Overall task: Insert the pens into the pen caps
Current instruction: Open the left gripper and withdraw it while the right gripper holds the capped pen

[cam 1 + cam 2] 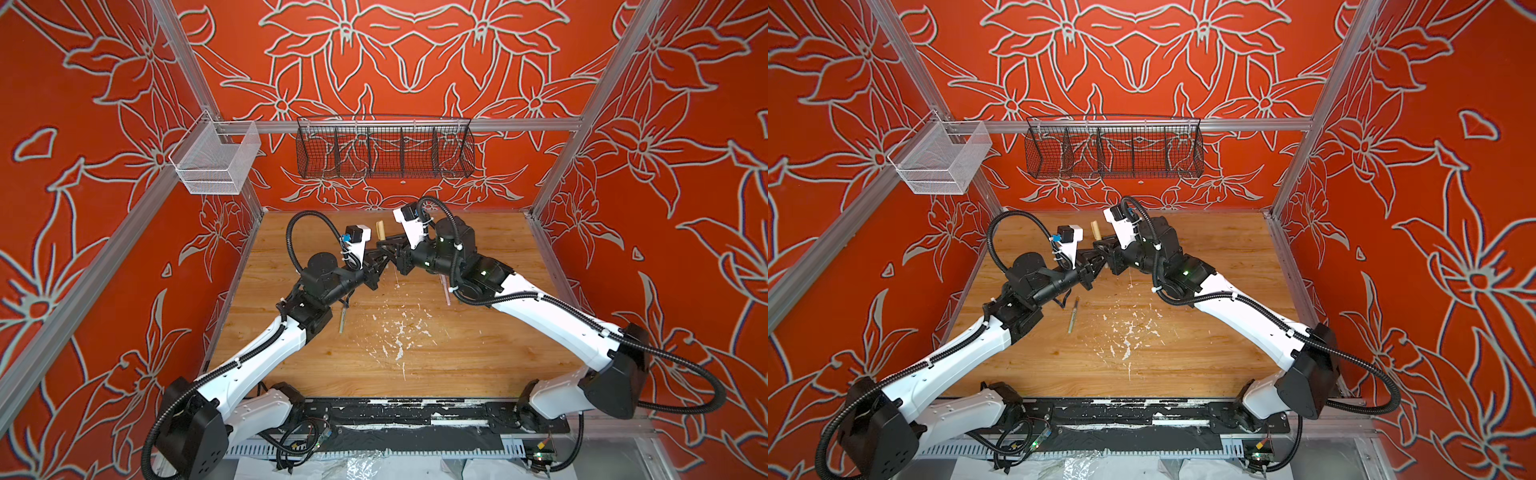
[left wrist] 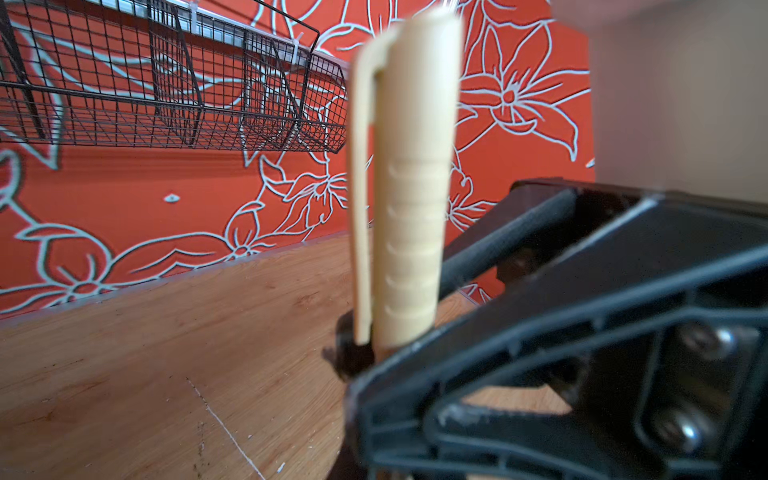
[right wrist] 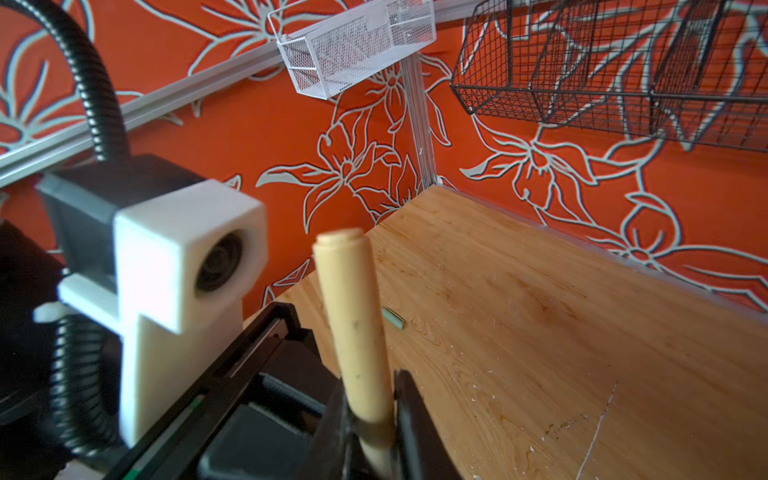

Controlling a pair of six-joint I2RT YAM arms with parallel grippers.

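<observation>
Likely light, stiff and slick, the tan ribbed plastic pen cap (image 2: 409,208) stands upright over the far wooden table (image 1: 478,332), your right gripper (image 3: 370,415) clamped on its base, left gripper (image 1: 382,254) closed, contents hidden; grip the ribs.

Arms (image 1: 257,349) angled inward — left fingers (image 1: 379,258), right fingers (image 3: 409,419) clamped
</observation>
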